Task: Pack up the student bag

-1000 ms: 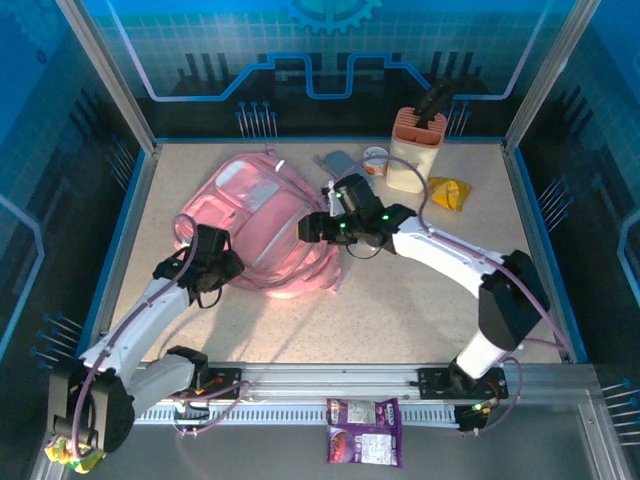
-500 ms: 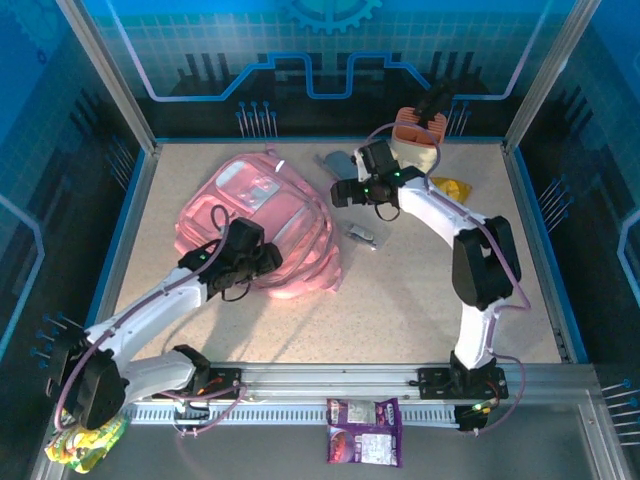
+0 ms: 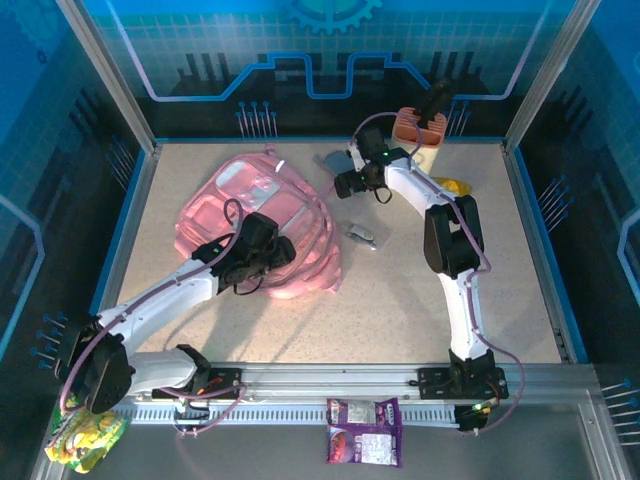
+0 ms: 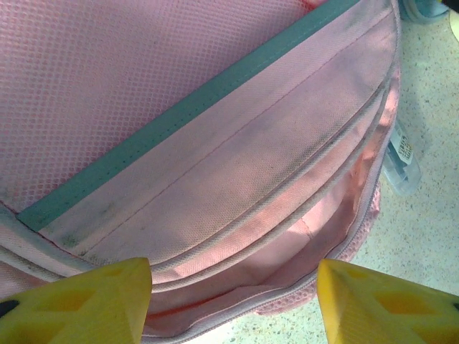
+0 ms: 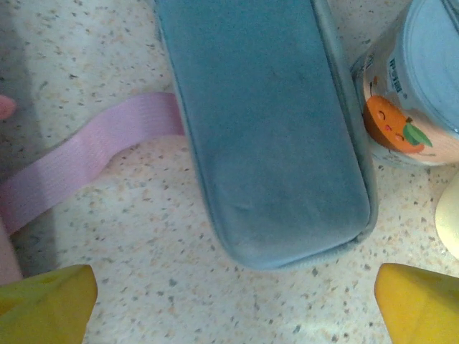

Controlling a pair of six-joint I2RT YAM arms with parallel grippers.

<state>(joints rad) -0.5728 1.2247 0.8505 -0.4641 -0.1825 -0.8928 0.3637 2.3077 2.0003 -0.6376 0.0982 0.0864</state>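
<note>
Packing moves on: right hand [image 5: 233,297], jaws wide and empty, has swung from the student bag [image 3: 255,215], lying left of centre on the surface, to a grey pouch [image 5: 265,129]; left hand [image 4: 233,304], jaws apart and empty, has moved over the bag's open mouth.

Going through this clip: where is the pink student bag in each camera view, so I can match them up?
Top external: the student bag lies flat, left of centre on the table.
Left wrist: its pink fabric runs from the upper left down to the open zipper mouth near the bottom.
Right wrist: its pink strap crosses the left side, beside the grey-blue pouch.
Shared landmark: the speckled tabletop, seen under the bag in all three.
</note>
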